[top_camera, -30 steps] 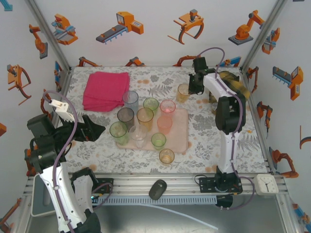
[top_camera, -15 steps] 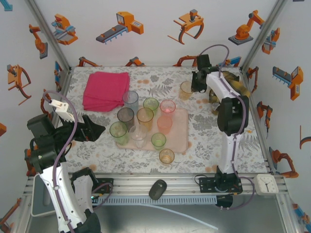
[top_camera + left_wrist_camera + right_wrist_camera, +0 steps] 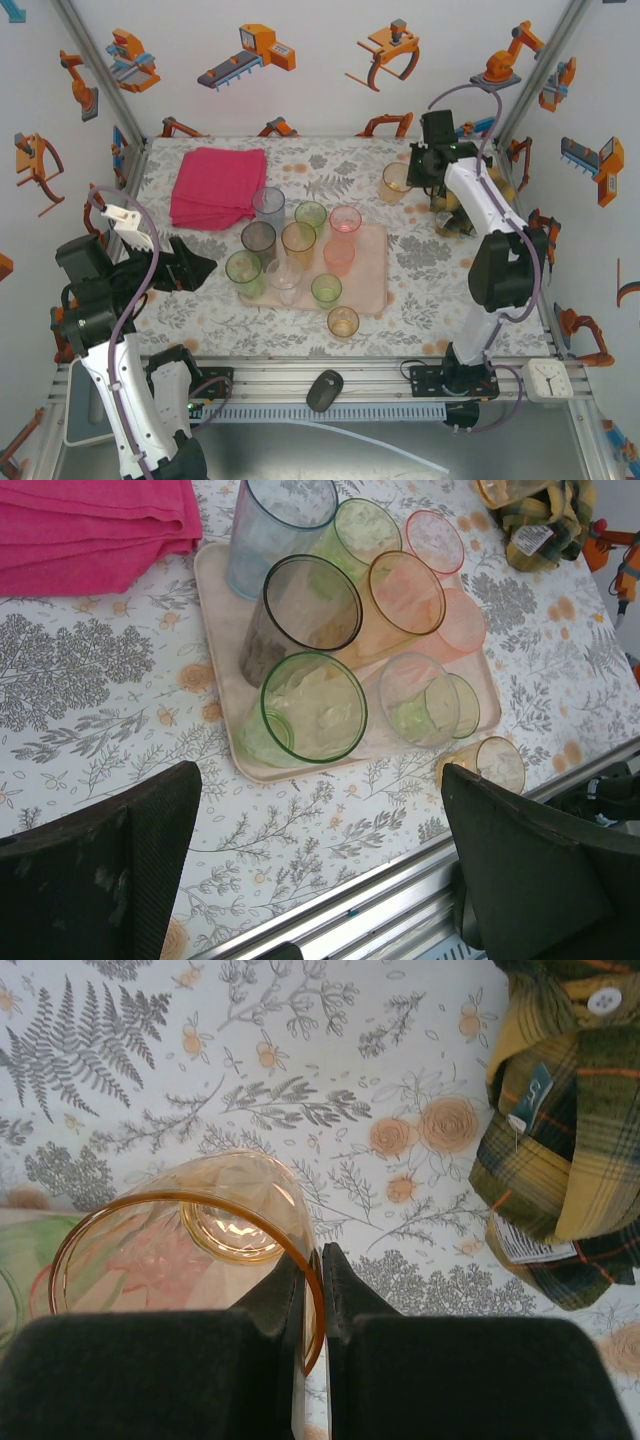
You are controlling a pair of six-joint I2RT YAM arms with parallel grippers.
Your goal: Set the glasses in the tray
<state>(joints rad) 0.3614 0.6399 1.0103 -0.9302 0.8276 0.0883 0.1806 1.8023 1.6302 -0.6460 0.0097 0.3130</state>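
Glasses [image 3: 298,240] mostly stand bunched on the tray [image 3: 372,262], packed rim to rim, probably to leave room for the rest; a stray orange glass [image 3: 343,322] sits just off the tray's near edge. Beyond the tray's far right corner, the right pincer [image 3: 312,1260] is clamped on the rim of the far orange glass [image 3: 200,1230], one finger inside and one outside, a grip suiting a thin wall and a carry to the tray. Left of the tray, the left pincer [image 3: 320,810] hangs wide open, holding nothing. A floral-print counter [image 3: 430,250] carries a magenta cloth [image 3: 218,185] beyond the tray's far left corner and plaid fabric [image 3: 560,1130] beyond its far right; white walls bear orange robot pictures.
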